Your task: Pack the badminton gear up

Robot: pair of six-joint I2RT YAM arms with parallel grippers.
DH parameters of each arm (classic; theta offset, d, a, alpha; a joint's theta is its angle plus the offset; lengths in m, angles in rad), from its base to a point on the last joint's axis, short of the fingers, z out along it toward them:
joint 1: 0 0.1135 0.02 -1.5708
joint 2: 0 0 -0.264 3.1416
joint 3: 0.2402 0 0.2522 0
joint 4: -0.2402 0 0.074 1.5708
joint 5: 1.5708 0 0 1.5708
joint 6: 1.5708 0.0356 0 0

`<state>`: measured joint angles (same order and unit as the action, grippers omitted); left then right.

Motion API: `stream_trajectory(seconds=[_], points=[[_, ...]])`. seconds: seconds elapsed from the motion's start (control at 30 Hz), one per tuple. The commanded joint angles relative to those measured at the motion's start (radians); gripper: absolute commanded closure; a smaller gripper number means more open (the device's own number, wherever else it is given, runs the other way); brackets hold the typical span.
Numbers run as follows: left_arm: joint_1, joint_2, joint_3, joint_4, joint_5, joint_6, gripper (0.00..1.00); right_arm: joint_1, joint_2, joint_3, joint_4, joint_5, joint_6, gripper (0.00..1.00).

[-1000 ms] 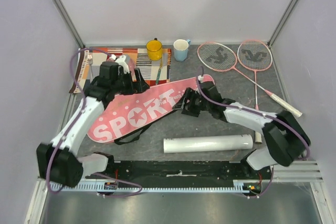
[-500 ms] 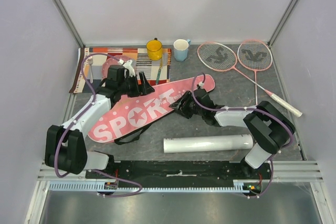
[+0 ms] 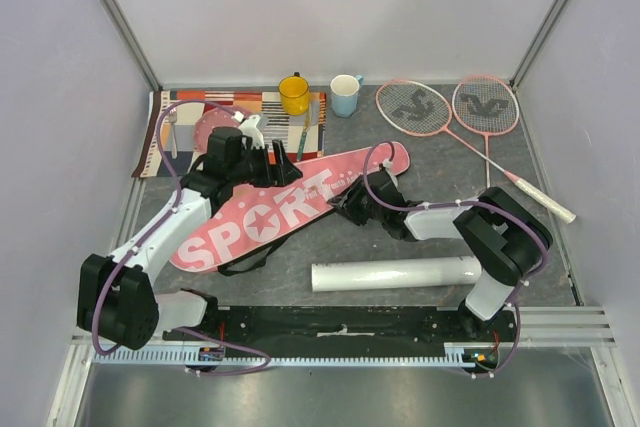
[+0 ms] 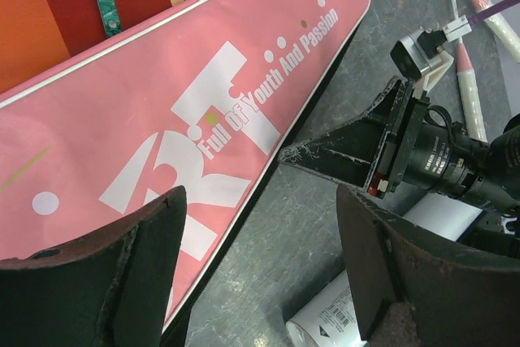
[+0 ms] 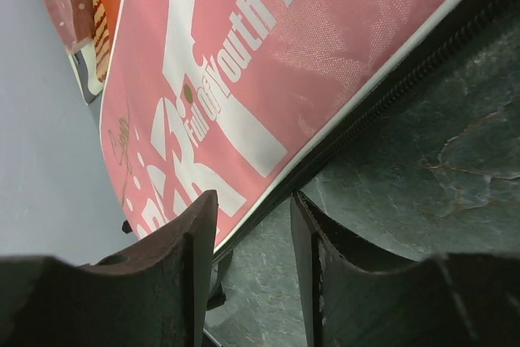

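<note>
The pink SPORT racket bag (image 3: 270, 212) lies flat and slanted across the table's middle, and also shows in the left wrist view (image 4: 162, 111). My left gripper (image 3: 275, 167) hovers over the bag's upper half, wide open and empty (image 4: 260, 193). My right gripper (image 3: 342, 205) sits low at the bag's zipper edge (image 5: 382, 95), its jaws a small gap apart with nothing held (image 5: 253, 201). The long white tube (image 3: 395, 274) lies near the front. Two pink rackets (image 3: 415, 107) (image 3: 487, 105) lie at the back right. No shuttlecocks are in view.
A yellow mug (image 3: 294, 95) and a blue mug (image 3: 345, 95) stand at the back. A pink dotted plate (image 3: 210, 129) rests on a striped placemat (image 3: 180, 107) at the back left. Walls close in on three sides.
My left gripper has moved only slightly, staying over the bag. My right arm has folded in, bringing its gripper down to the bag's edge.
</note>
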<state>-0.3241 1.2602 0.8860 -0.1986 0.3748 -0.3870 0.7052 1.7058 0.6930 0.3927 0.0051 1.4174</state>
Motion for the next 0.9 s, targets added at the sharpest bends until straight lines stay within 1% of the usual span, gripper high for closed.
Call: stream_trajectory(seconds=[0.0, 0.07, 0.17, 0.4, 0.5, 0.53, 0.6, 0.63, 0.67, 0.7, 0.73, 0.77, 0.8, 0.83, 0.87], points=[[-0.006, -0.013, -0.001, 0.041, 0.003, 0.039, 0.2, 0.008, 0.02, 0.011, 0.069, 0.035, 0.011, 0.51], [-0.006, -0.012, 0.001, 0.041, 0.012, 0.04, 0.2, 0.007, 0.049, 0.008, 0.112, 0.016, 0.023, 0.51], [-0.007, -0.013, -0.001, 0.042, 0.015, 0.045, 0.18, 0.007, 0.087, 0.017, 0.124, -0.004, 0.051, 0.53], [-0.006, -0.01, -0.002, 0.048, 0.019, 0.048, 0.18, 0.007, 0.091, -0.001, 0.17, 0.024, 0.087, 0.55], [-0.012, -0.01, -0.004, 0.051, 0.03, 0.056, 0.18, 0.007, 0.092, -0.026, 0.227, 0.036, 0.13, 0.64], [-0.015, -0.008, -0.004, 0.05, 0.03, 0.059, 0.18, 0.007, 0.094, -0.029, 0.251, 0.038, 0.138, 0.71], [-0.027, -0.005, -0.002, 0.05, 0.024, 0.082, 0.19, 0.007, 0.089, -0.041, 0.267, 0.058, 0.162, 0.8], [-0.05, -0.005, -0.004, 0.047, 0.019, 0.092, 0.19, 0.007, 0.084, -0.049, 0.284, 0.07, 0.172, 0.9], [-0.067, -0.004, -0.001, 0.042, 0.006, 0.105, 0.19, 0.007, 0.071, -0.062, 0.299, 0.078, 0.178, 0.96], [-0.088, -0.002, 0.001, 0.033, -0.037, 0.143, 0.17, 0.005, 0.065, -0.067, 0.317, 0.085, 0.181, 1.0], [-0.139, -0.001, 0.002, 0.012, -0.062, 0.164, 0.16, 0.002, 0.049, -0.072, 0.337, 0.088, 0.164, 1.0], [-0.165, -0.002, 0.005, -0.002, -0.089, 0.187, 0.15, 0.0, 0.042, -0.063, 0.328, 0.087, 0.154, 1.0], [-0.191, 0.001, 0.013, -0.013, -0.147, 0.224, 0.12, 0.0, 0.032, -0.059, 0.319, 0.087, 0.141, 1.0], [-0.232, 0.005, 0.019, -0.025, -0.16, 0.244, 0.11, -0.001, 0.019, -0.059, 0.328, 0.079, 0.129, 1.0], [-0.246, 0.01, 0.028, -0.06, -0.169, 0.264, 0.11, -0.001, 0.014, -0.07, 0.351, 0.076, 0.127, 1.0]])
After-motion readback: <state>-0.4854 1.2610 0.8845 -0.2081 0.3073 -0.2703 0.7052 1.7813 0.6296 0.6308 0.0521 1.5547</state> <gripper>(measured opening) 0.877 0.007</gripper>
